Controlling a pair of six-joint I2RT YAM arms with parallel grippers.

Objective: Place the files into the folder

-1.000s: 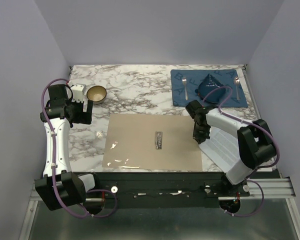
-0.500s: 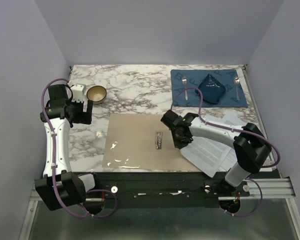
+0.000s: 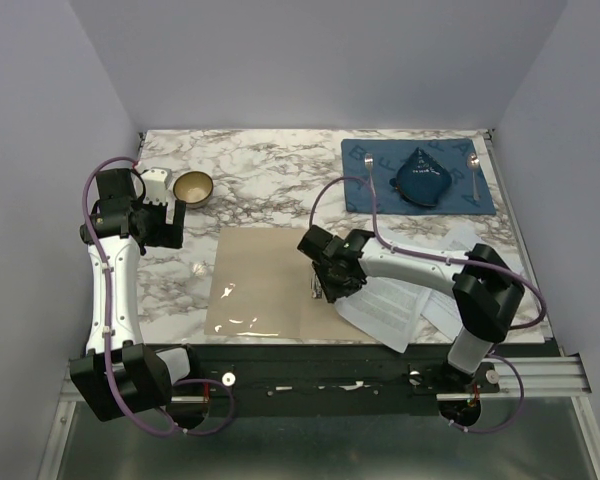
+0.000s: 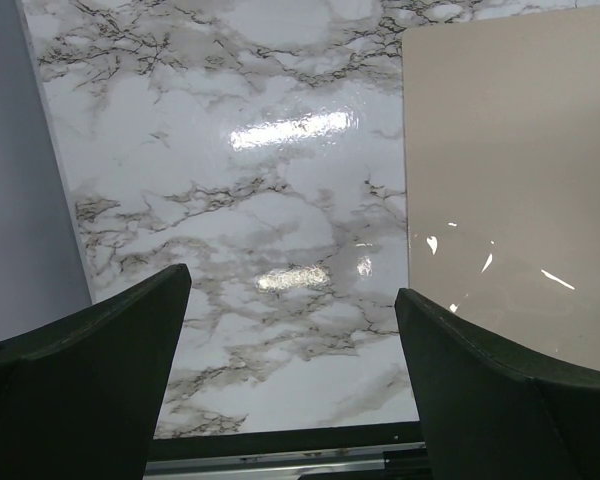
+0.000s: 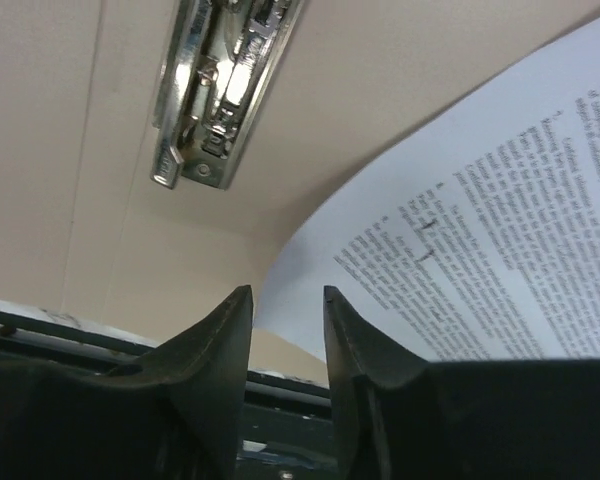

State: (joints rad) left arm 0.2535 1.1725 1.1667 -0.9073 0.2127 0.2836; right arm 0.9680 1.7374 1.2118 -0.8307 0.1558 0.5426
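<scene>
Lavender-walled enclosure (image 3: 310, 60); white marble-pattern table (image 3: 270, 170) with grey veining. Item: folder (image 3: 260, 280), tan card, lying open and flat at the near centre of the table; its left leaf is bare with glare spots, its right leaf is largely covered by paper. Metal clip (image 5: 225, 90), silver, fixed along the folder's spine and uncovered. Item: files (image 3: 380, 305), white sheets of small black text, lying skewed across the folder's right leaf. The top sheet's edge curls up from the card close to the clip, and further sheets fan out to the right, beneath the right arm. Right gripper (image 5: 286, 292): low over the folder beside the clip, fingers parted by a narrow gap, nothing seen pinched between them; the curled edge of the top sheet sits just beyond the tips. Left gripper (image 4: 292, 285): at the table's left side, above bare marble next to the folder's left edge, fingers spread wide and holding nothing. Far right: blue placemat (image 3: 365, 195) carrying a fork (image 3: 370, 175), a spoon (image 3: 473, 170) and a folded dark-blue napkin (image 3: 420, 180). Far left: small gold-toned bowl (image 3: 192, 187).
</scene>
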